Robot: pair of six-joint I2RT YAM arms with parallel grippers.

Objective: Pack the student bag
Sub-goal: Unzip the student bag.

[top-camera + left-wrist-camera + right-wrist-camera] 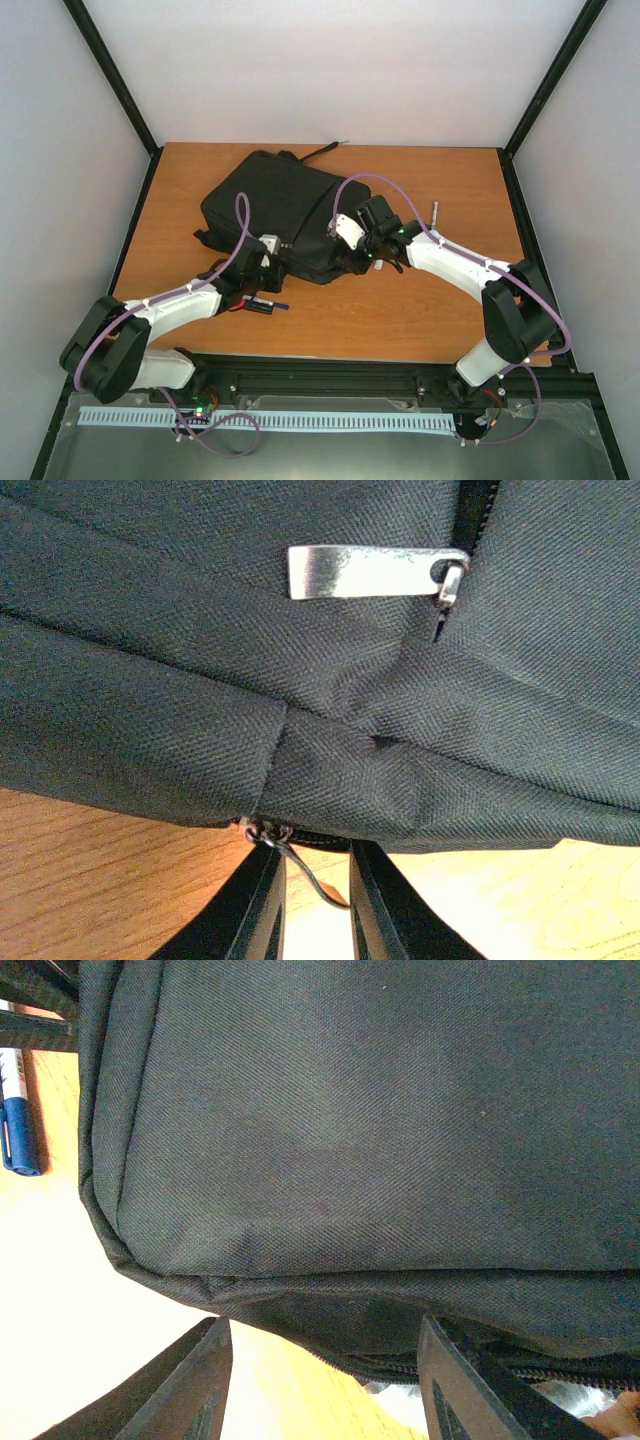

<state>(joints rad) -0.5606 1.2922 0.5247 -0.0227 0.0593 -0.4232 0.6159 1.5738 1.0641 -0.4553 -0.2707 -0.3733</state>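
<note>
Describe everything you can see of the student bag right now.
The student bag is a black woven-fabric backpack lying flat on the wooden table, a strap trailing behind. A flat metal zip pull rests on its panel. The left fingers straddle a cord pull at its near edge; the right fingers sit open at another edge's zip.

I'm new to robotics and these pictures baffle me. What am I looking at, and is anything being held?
Two robot arms sit at a wooden table. One picture looks down from above; the others come from cameras on each wrist, close to the student bag, lying flat. The left gripper has its fingers nearly together around a thin zip cord; the right gripper stands open at the bag's edge. Neither clearly holds anything. A blue pen lies nearby.
</note>
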